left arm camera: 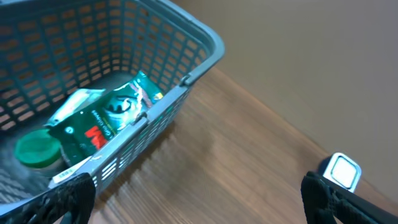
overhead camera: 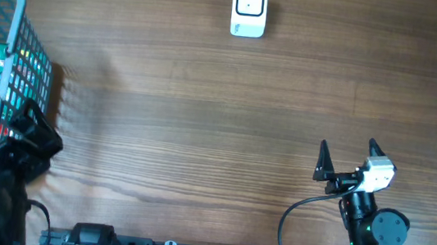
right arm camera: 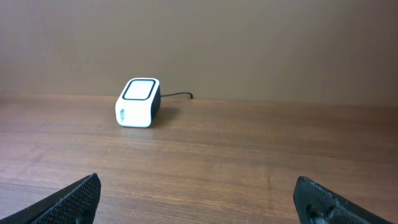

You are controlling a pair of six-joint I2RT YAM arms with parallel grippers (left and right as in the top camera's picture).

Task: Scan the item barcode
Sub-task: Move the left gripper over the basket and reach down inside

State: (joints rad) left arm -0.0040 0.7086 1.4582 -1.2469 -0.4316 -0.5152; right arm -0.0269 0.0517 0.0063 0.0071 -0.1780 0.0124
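Overhead view: a white barcode scanner (overhead camera: pixel 248 9) sits at the far edge of the wooden table (overhead camera: pixel 203 112), about midway across, with its dark cable (right arm camera: pixel 177 95) trailing away behind it. At the left edge stands a grey-blue mesh basket (overhead camera: pixel 18 9). Inside it lies the green packet (left arm camera: pixel 93 127), tilted against the basket's wall, beside a round green lid (left arm camera: pixel 36 151) and a pale packet (left arm camera: pixel 74 102). The green packet is well apart from the scanner, and whether its barcode faces up cannot be told from these angles.

The left gripper (left arm camera: pixel 196 190) hangs by the basket's near right corner, jaws spread wide with nothing between them. Its black fingers (left arm camera: pixel 65 199) frame the left wrist view, and the scanner appears small just past the right-hand finger.

The right gripper (overhead camera: pixel 348 147) is on the near right side of the table, pointed toward the far edge, its jaws likewise fully apart and holding nothing. In the right wrist view the scanner stands ahead and to the left, its dark-rimmed window facing up, with table wood between it and the spread fingertips (right arm camera: pixel 74 199).
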